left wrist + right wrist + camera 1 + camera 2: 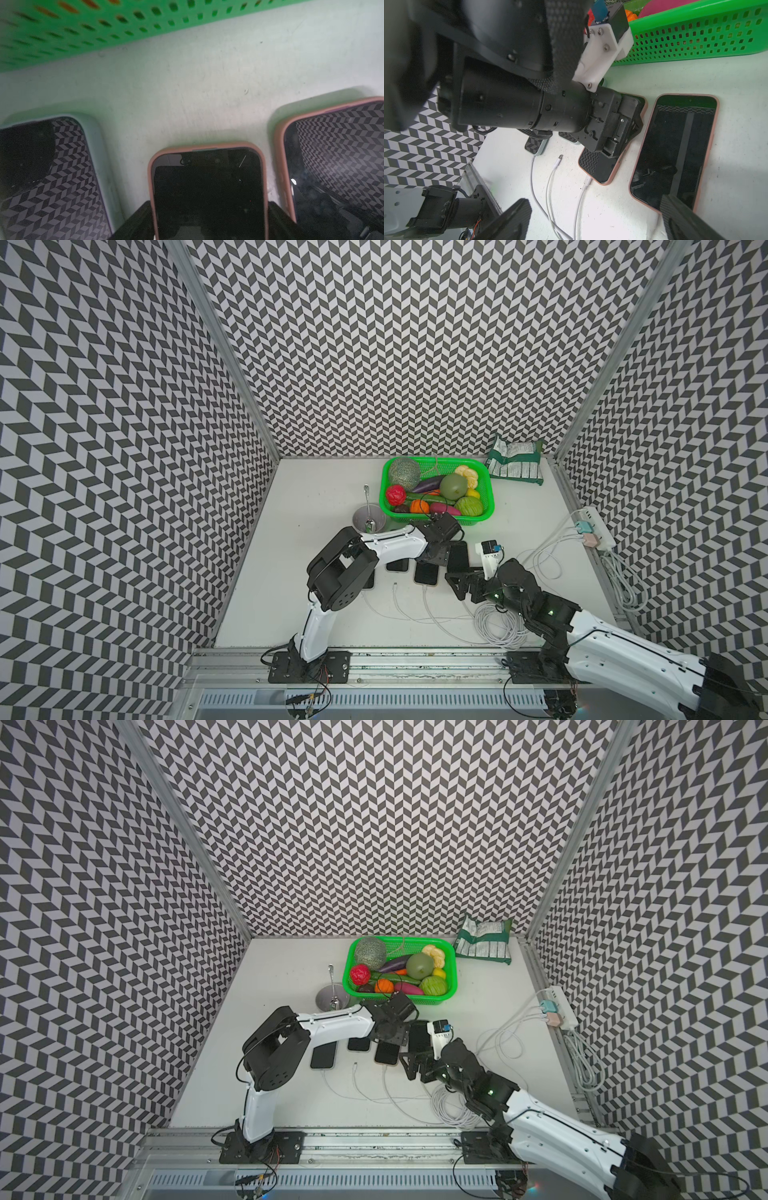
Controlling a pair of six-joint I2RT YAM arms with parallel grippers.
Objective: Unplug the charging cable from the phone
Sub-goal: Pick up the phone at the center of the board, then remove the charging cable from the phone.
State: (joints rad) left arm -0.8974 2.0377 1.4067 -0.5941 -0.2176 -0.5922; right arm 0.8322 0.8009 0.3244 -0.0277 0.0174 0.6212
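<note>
You look into a booth closed in by three walls (415,344) papered in a black-and-white chevron pattern. They rise from the back and both side edges of the white surface (316,497), which shows faint scuffs and specks. Bare aluminium posts (224,348) stand at the surface's two back corners, where the walls meet. A metal rail (415,657) runs along the surface's front edge, with a slotted grey duct (415,699) just outside it. The light falls soft and even.

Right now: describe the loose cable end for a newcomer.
Start at the green basket; four phones lie in a row before it. On the robot's side, one white cable end lies bare, while cables beside it enter phones.
</note>
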